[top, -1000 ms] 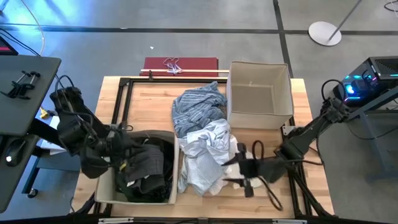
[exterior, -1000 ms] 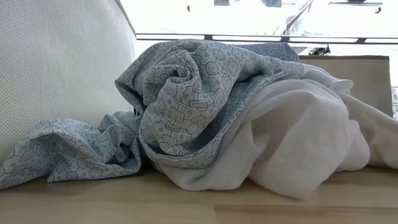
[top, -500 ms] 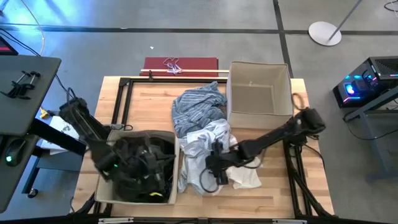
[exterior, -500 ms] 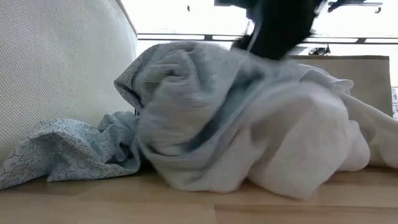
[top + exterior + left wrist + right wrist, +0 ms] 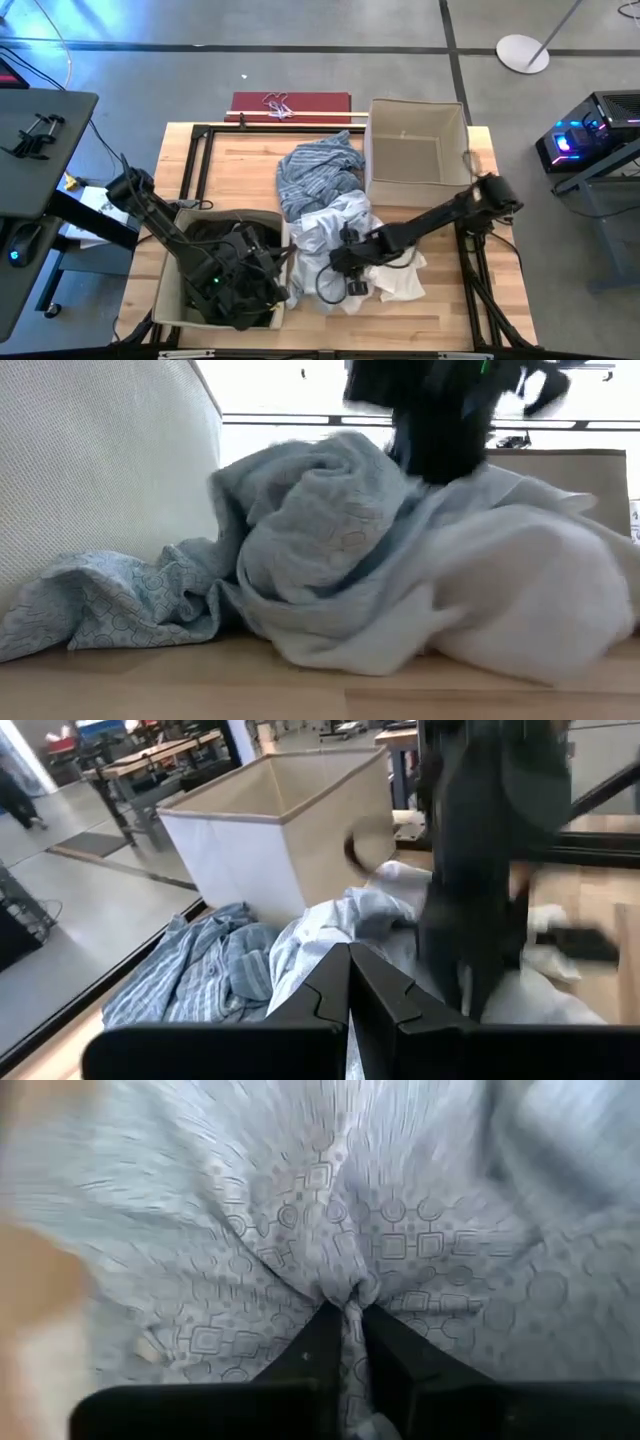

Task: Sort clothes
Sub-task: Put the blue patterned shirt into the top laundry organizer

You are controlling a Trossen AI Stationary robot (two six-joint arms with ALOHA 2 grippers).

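A heap of clothes lies mid-table: a blue striped shirt [image 5: 318, 172] at the far side, a pale shirt with a geometric print [image 5: 335, 222] nearer, and a white piece [image 5: 402, 285] at the near right. My right gripper [image 5: 342, 263] is down on the heap, shut on the printed shirt [image 5: 400, 1230]. Dark clothes [image 5: 225, 270] fill the beige box [image 5: 168, 305] at the near left. My left gripper [image 5: 348, 982] hovers over that box's right side, shut, with nothing between its fingers. My right gripper pinches a raised fold of the printed shirt [image 5: 345, 1292] between its two fingers. It comes from the table's right side, slanting down onto the heap. The cloth gathers into creases toward the fingers, and the rest of the shirt lies on the heap and the table [image 5: 120, 605].
A second beige box [image 5: 415, 150] stands open at the far right, beside the heap. A dark metal frame [image 5: 200, 135] edges the tabletop, and a red case [image 5: 290, 103] lies beyond the far edge. Bare wood [image 5: 240, 165] shows at the far left.
My right gripper has swung from the near right toward the table's left onto the heap, dropped onto the printed shirt and shut on a fold of it; the shirt's top has bunched and shifted. My left arm has swung over the dark clothes toward the box's near right corner.
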